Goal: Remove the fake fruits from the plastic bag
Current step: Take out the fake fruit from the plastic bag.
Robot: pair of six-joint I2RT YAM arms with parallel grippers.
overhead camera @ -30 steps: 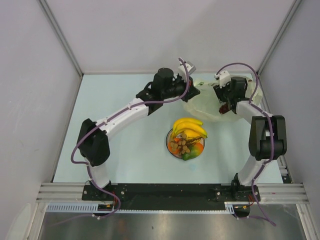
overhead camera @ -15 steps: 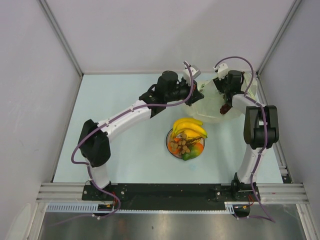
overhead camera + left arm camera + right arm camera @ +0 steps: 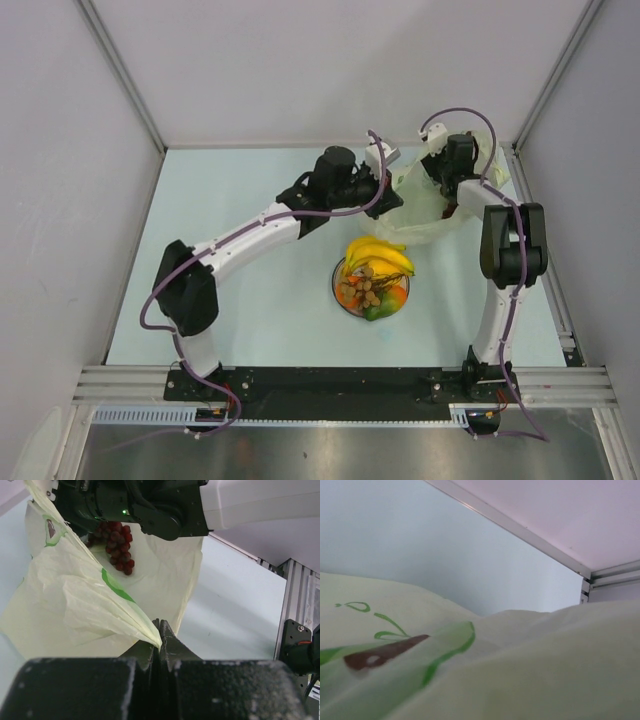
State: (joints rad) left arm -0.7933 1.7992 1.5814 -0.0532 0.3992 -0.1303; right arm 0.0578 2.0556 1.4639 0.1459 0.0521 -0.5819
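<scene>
1. Currently the left tool (image 3: 159, 632) is closed on the plastic bag (image 3: 75, 605). A fold of the bag's edge is pinched between the two fingers, which meet with no visible gap.
2. In the top view, the left tool (image 3: 388, 190) sits at the bag's (image 3: 425, 195) 9 o'clock edge. The film rises taut from that pinch toward the right arm.
3. The bag lies at about 1 o'clock on the worktop (image 3: 250, 300), close to the back right corner and partly under the right arm.
4. The right tool (image 3: 449, 198) points down into the bag.
5. In the left wrist view, the dark red grape bunch (image 3: 116, 545) is against the bag film. Its top butts up against the right tool's black body.
6. The right tool's fingers are hidden in every view, so I can't tell whether it is open or gripping the grapes.
7. The right wrist view shows only crinkled bag with green line print and a brown mark, plus the wall behind.
8. The white plate (image 3: 337, 285) is near mid-worktop, at 7 o'clock from the bag and apart from it.
9. On the plate, the banana bunch (image 3: 378, 252) is at 12 o'clock and the brown cluster (image 3: 368, 285) is in the centre. The orange (image 3: 347, 293) is at 8 o'clock and the green-red mango (image 3: 380, 310) at 5 o'clock.
</scene>
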